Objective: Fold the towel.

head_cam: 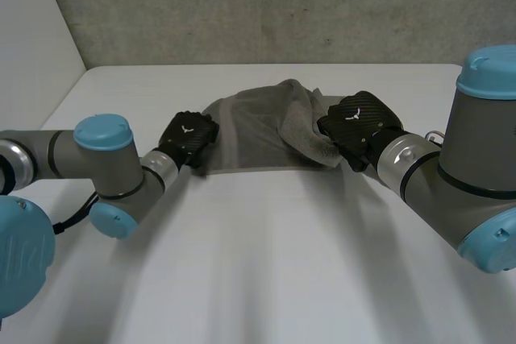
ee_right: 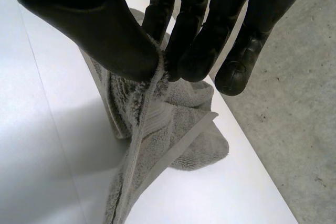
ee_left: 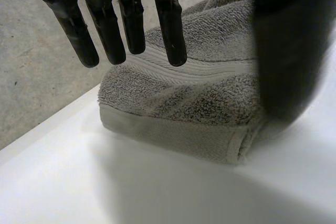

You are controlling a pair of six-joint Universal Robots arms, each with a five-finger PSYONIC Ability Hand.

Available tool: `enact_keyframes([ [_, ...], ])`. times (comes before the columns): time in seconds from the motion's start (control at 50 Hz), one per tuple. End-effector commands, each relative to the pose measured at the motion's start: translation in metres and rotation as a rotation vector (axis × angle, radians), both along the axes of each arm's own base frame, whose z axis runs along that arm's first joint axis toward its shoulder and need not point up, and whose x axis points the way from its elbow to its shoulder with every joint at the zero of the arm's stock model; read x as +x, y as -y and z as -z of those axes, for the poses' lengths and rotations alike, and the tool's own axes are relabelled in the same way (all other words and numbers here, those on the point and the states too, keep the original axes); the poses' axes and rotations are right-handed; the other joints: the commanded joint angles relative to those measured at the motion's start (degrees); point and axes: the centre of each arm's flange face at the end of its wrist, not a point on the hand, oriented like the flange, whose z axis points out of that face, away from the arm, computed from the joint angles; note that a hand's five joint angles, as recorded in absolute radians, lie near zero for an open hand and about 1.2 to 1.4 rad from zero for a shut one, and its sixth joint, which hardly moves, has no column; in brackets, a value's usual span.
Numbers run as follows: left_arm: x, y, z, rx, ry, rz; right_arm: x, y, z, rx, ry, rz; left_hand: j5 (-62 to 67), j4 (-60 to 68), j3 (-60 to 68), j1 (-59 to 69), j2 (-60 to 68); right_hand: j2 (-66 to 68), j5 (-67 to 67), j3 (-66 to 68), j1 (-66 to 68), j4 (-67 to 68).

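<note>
Right hand (ee_right: 107, 38) pinches the towel (head_cam: 250, 136) at its right edge, thumb against fingers, holding it raised off the desk (head_cam: 266, 255). Left hand (ee_left: 132, 22) hangs released, fingers straight, over the left end. Towel looks soft, limp and light, so probably best gripped at the hemmed corners.

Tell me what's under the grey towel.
The towel lies on the white table; the right hand pinches one edge up off it. Whatever lies beneath its bunched folds is hidden.
</note>
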Motion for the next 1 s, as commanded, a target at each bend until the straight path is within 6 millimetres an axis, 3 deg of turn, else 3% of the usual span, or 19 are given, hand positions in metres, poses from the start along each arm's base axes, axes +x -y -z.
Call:
enact_keyframes([
  [0.02, -0.001, 0.002, 0.005, 0.004, 0.002, 0.0, 0.0, 0.0, 0.001, 0.003, -0.002, 0.0, 2.05, 2.81, 2.76, 2.15, 2.81, 4.9, 3.49, 3.57, 4.3, 3.6],
  [0.28, -0.001, 0.005, 0.007, -0.001, 0.006, -0.018, 0.001, -0.001, 0.005, 0.007, -0.009, -0.004, 2.73, 3.49, 3.44, 2.82, 3.49, 4.9, 3.49, 3.57, 4.3, 3.6],
  [0.44, -0.002, 0.007, 0.005, -0.008, 0.003, -0.018, 0.001, -0.002, 0.006, 0.011, -0.011, -0.007, 10.3, 11.05, 11.01, 10.39, 11.05, 4.9, 3.49, 3.57, 4.3, 3.6],
  [1.0, -0.003, 0.016, 0.006, -0.032, -0.003, -0.047, 0.002, -0.003, 0.012, 0.022, -0.018, -0.011, 9.96, 10.72, 10.67, 10.05, 10.72, 4.9, 3.49, 3.57, 4.3, 3.6],
])
